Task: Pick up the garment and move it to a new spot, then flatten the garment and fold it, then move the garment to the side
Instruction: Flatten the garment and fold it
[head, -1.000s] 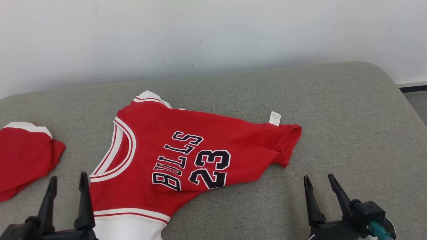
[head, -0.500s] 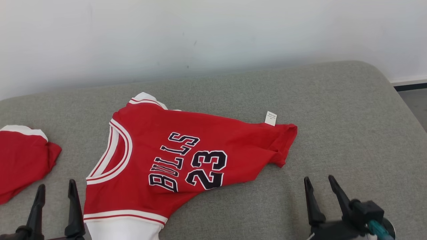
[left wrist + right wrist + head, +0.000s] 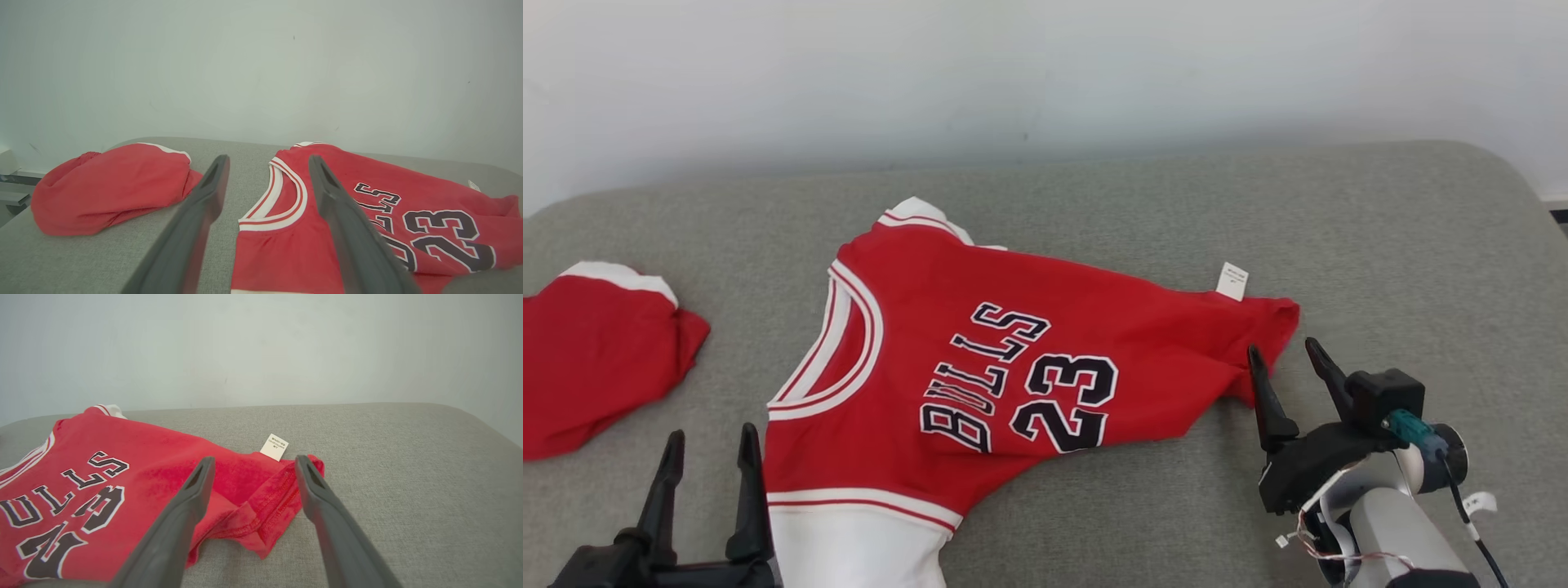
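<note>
The garment (image 3: 1013,359) is a red jersey with white trim and the print "BULLS 23", lying crumpled and slanted on the grey cushion (image 3: 1405,245); its neck opening points left and a white label (image 3: 1232,281) sticks up at its right hem. My right gripper (image 3: 1281,353) is open, hovering just in front of the rumpled right hem (image 3: 261,506), with nothing between its fingers. At the lower left my left gripper (image 3: 711,438) is open and empty, close to the jersey's white-trimmed collar (image 3: 282,200).
A second red garment (image 3: 596,351) with a white band lies bunched at the cushion's left end, also seen as a red heap (image 3: 110,183). A pale wall (image 3: 1045,73) rises right behind the cushion. Bare grey fabric stretches to the right of the jersey.
My right gripper has moved up toward the jersey's right hem, and its forearm now shows. The whole picture has shifted, so the camera moved. Both grippers stay open.
</note>
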Controlling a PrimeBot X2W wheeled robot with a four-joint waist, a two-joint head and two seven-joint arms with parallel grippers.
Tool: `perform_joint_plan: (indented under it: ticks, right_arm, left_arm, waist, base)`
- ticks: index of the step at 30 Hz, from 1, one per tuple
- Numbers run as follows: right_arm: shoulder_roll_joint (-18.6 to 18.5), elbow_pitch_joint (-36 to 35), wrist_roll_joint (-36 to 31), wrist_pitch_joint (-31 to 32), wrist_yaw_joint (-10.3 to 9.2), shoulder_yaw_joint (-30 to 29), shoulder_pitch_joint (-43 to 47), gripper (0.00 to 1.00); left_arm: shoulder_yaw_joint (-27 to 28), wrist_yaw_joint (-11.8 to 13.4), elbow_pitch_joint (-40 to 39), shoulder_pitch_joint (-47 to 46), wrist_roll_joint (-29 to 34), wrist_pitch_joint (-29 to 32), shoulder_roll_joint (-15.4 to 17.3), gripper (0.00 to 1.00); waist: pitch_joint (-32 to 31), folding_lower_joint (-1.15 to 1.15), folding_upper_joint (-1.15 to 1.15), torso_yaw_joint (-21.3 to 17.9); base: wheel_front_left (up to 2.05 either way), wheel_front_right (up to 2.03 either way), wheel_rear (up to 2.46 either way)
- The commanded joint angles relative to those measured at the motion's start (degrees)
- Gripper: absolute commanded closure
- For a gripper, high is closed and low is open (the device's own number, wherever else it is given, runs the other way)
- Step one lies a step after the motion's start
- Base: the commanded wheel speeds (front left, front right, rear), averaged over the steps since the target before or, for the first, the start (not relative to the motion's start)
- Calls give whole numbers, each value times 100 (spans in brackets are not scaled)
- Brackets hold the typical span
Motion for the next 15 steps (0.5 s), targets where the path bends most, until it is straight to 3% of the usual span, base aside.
perform_joint_plan:
  ticks: [1, 8, 9, 10, 11, 15]
  right_arm:
    - [-24, 76, -36, 7, -13, -10, -46, 0]
    - [-12, 1237, 81, -1, -13, -90, -538, 0]
    - [-4, 1363, 128, -25, -13, -85, -594, 60]
    - [4, 1466, 153, -57, -13, -58, -643, 95]
    - [14, 1561, 200, -86, -13, -43, -686, 100]
    - [28, 1786, 354, -250, -13, 79, -805, 100]
  left_arm:
    - [3, 3, 12, -80, 36, -2, -15, 0]
    - [-64, -35, 129, -193, 45, -2, -63, 0]
    - [-58, -38, 146, -205, 42, -2, -67, 0]
    - [-52, -41, 156, -212, 42, -2, -72, 0]
    - [-44, -41, 165, -213, 44, -2, -76, 0]
    - [-15, -48, 208, -162, 65, -2, -83, 0]
  waist:
    - [92, 0, 0, 103]
    - [238, 0, 0, 281]
    - [250, 0, 0, 284]
    - [259, 0, 0, 284]
    - [263, 0, 0, 278]
    - [203, 0, 0, 187]
  base:
    - [0, 0, 0]
    - [0, 0, 0]
    - [0, 0, 0]
    - [0, 0, 0]
    - [0, 0, 0]
    - [0, 0, 0]
